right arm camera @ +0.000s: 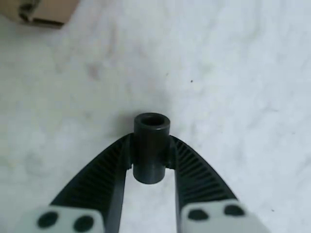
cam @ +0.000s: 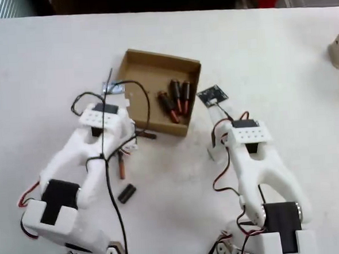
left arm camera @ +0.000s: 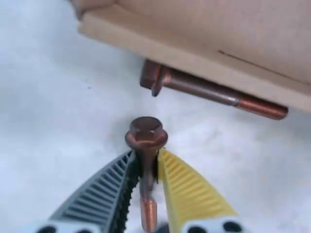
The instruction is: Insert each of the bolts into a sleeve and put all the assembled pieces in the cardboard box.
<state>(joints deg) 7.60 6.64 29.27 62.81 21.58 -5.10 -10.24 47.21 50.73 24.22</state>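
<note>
We judge mating step in hand. Left gripper point(left arm camera: 146, 154) closed tight on copper bolt point(left arm camera: 146, 133) shank, beside cardboard box point(cam: 164, 56). Right gripper point(right arm camera: 150, 140) clamps black sleeve point(right arm camera: 151, 150) above table. Next: we bring arms together, line shank with bore.

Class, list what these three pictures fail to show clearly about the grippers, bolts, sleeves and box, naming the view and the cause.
- High view: the right gripper and its sleeve are hidden under that arm's wrist.
- High view: the pieces in the cardboard box are too small to tell how deep their bolts sit.
- Left wrist view: most of the box's inside is cut off by the picture's edge.
</note>
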